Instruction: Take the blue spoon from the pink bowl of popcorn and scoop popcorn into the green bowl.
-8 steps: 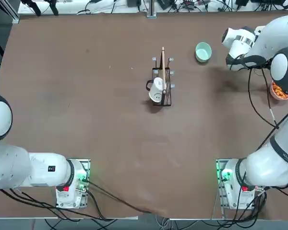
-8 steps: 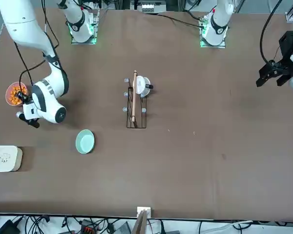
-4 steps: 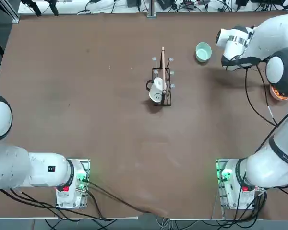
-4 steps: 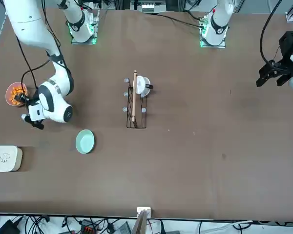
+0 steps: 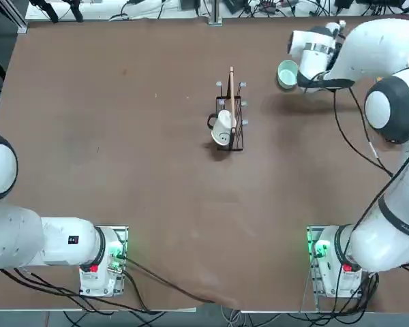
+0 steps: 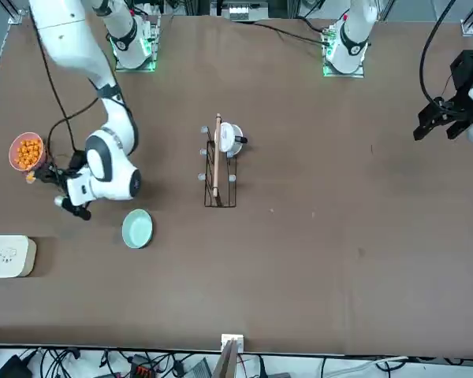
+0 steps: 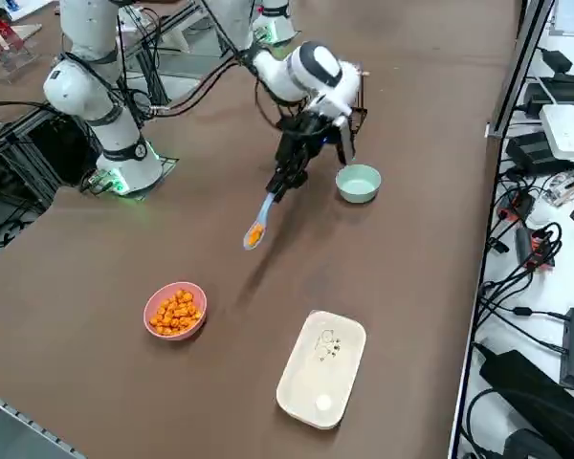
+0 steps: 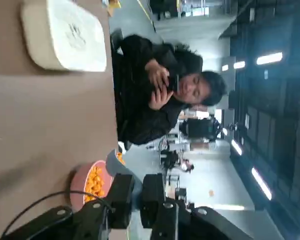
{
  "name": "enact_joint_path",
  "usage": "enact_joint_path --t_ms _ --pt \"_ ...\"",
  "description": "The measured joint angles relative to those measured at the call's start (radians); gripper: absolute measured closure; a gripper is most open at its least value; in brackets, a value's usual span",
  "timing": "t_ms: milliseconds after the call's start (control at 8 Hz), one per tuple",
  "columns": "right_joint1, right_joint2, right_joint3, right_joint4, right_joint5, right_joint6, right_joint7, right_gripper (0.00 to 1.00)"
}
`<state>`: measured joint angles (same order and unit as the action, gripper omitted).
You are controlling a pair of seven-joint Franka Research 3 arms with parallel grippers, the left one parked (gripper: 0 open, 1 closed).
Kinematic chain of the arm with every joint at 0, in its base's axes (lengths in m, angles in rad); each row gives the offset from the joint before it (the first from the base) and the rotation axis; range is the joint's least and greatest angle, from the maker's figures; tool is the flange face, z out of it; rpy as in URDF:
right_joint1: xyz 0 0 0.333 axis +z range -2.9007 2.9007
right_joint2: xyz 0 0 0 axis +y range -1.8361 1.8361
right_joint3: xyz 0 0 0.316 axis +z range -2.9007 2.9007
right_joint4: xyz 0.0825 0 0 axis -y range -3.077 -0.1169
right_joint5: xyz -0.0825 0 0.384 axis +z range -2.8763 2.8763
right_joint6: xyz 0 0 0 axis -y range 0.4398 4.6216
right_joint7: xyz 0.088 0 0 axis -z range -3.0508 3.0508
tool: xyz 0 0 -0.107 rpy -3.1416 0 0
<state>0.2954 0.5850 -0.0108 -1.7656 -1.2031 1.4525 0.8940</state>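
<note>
In the right side view, the right gripper (image 7: pixel 285 189) is closed on the handle of the spoon (image 7: pixel 257 226), above the table between the pink bowl (image 7: pixel 155 302) and the green bowl (image 7: pixel 359 184). Popcorn (image 7: pixel 254 234) lies on the spoon.

In the front view, the green bowl is near the gripper, and more popcorn fills the pink bowl.

In the wrist view, the spoon is pinched between the two fingers (image 8: pixel 152 195).

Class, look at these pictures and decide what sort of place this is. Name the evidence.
Probably a robotics lab or workshop: a right gripper holds a blue spoon above a broad brown table, cables and electronic boxes line a bench beside it, and an open room stretches beyond.
</note>
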Motion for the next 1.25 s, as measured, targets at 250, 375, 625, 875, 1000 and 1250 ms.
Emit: enact_joint_path --t_ms 250,375,625,875,1000,1250 --pt "0.062 0.063 0.003 0.118 0.032 -0.046 -0.083 0.88" --pt "0.091 0.093 0.004 0.169 0.06 -0.068 -0.12 0.88" --pt "0.134 0.124 0.004 0.267 0.148 -0.094 -0.171 0.88" --pt "0.155 0.126 0.005 0.348 0.227 -0.113 -0.205 0.88" --pt "0.168 0.128 0.005 0.368 0.249 -0.114 -0.207 0.88" --pt "0.202 0.139 0.007 0.394 0.273 -0.114 -0.207 0.88"
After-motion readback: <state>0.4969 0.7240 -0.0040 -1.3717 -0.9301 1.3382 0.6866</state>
